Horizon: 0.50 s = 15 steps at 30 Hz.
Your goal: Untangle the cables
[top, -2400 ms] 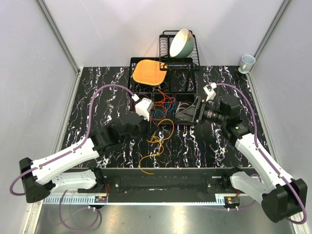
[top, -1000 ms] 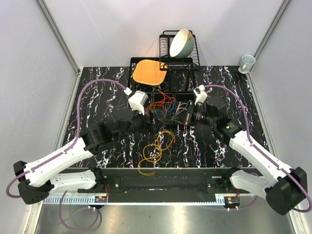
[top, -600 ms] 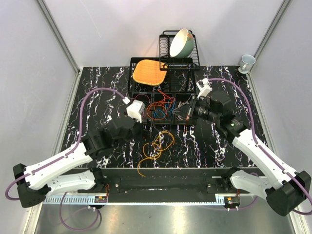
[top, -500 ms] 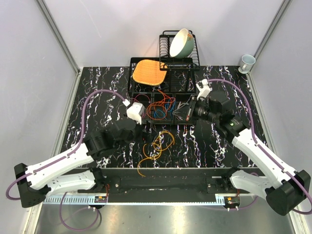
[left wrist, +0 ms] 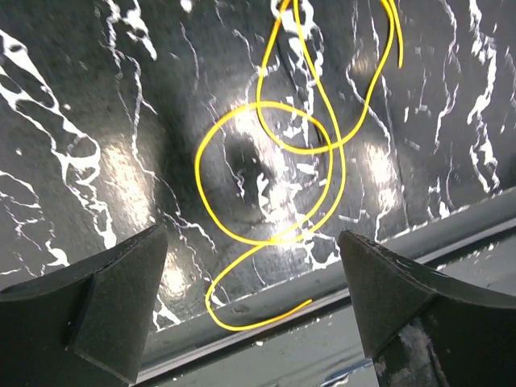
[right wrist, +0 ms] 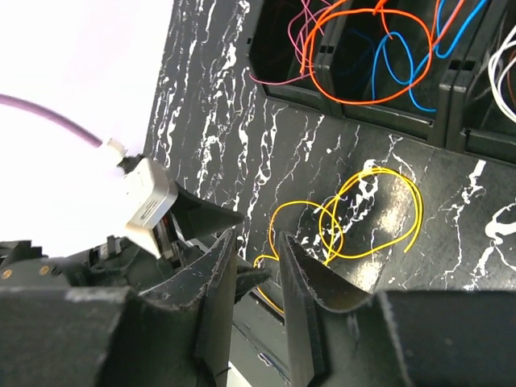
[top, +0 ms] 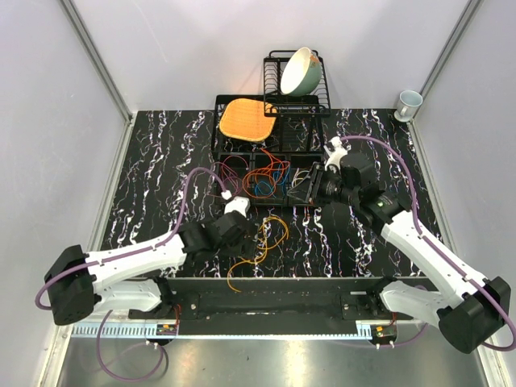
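Observation:
A loose yellow cable (top: 262, 240) lies in loops on the black marble table, one end reaching the near edge. My left gripper (top: 240, 239) hovers over it. In the left wrist view the left gripper (left wrist: 251, 238) stands wide open over the yellow cable (left wrist: 278, 153), holding nothing. Orange, blue and purple cables (top: 264, 173) and white ones (top: 301, 176) lie tangled in a black tray (top: 242, 196). My right gripper (top: 302, 190) is over the tray's right end. Seen from the right wrist, that gripper (right wrist: 256, 242) has its jaws a little apart with nothing between them.
A black dish rack (top: 316, 101) with a pale green bowl (top: 299, 71) stands at the back. An orange mat (top: 246, 119) lies left of it. A white cup (top: 409, 102) sits in the far right corner. The left arm's white wrist camera (right wrist: 145, 193) is close to the right fingers.
My left arm pulled back and down toward the table's near edge, over the yellow cable, and its jaws widened. The right gripper went from shut to slightly open and shifted little.

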Each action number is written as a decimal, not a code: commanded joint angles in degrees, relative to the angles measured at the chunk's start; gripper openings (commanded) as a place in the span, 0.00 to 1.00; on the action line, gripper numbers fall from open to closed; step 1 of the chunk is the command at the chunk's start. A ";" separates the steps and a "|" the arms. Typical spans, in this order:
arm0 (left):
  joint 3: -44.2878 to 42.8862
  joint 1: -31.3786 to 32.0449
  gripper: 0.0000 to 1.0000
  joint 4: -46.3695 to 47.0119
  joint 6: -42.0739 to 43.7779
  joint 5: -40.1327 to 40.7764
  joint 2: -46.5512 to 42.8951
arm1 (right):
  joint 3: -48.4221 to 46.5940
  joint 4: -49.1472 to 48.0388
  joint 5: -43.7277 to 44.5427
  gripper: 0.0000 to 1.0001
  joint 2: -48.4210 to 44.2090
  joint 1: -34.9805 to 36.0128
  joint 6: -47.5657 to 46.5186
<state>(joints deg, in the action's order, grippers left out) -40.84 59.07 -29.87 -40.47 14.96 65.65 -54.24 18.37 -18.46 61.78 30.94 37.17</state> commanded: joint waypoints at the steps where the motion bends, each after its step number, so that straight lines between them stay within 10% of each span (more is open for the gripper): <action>1: -1.34 1.75 0.91 4.73 2.22 -2.47 -0.61 | 0.27 0.35 1.93 0.34 0.27 0.44 -0.61; 15: -13.91 6.76 0.82 -1.25 13.75 -1.78 18.00 | 0.01 -0.35 1.76 0.33 2.65 0.44 0.19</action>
<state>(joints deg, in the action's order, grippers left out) -51.46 65.71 -30.15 -29.61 12.73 77.17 -53.76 19.31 -17.43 64.60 30.94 37.26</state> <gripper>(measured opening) 0.839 0.329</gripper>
